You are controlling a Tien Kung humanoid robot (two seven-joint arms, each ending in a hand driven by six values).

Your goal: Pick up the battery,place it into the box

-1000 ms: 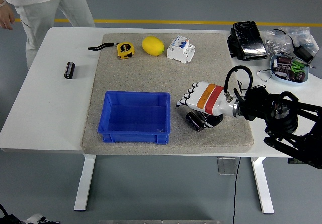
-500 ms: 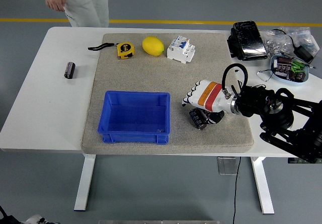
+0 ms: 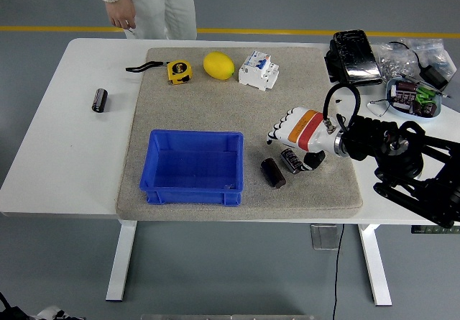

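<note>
My right hand (image 3: 296,151) reaches in from the right over the grey mat (image 3: 309,68), just right of the blue box (image 3: 192,166). Its white fingers (image 3: 282,131) and thumb are curled on a black battery (image 3: 291,160), held a little above the mat. A second dark cylinder (image 3: 273,172) lies on the mat just below and left of the hand, close to the box's right wall. A third black battery (image 3: 99,99) lies on the bare white table at far left. The box is empty. My left arm is mostly out of view.
A yellow tape measure (image 3: 177,70), a lemon (image 3: 218,65) and a white circuit breaker (image 3: 258,70) line the mat's far edge. A black device (image 3: 353,56), cables and a blue dish of parts (image 3: 413,97) sit at the right. A person's hand (image 3: 118,12) hangs at the far edge.
My right hand has drawn slightly right with the battery, uncovering the dark cylinder on the mat. The person at the far side has walked to the right.
</note>
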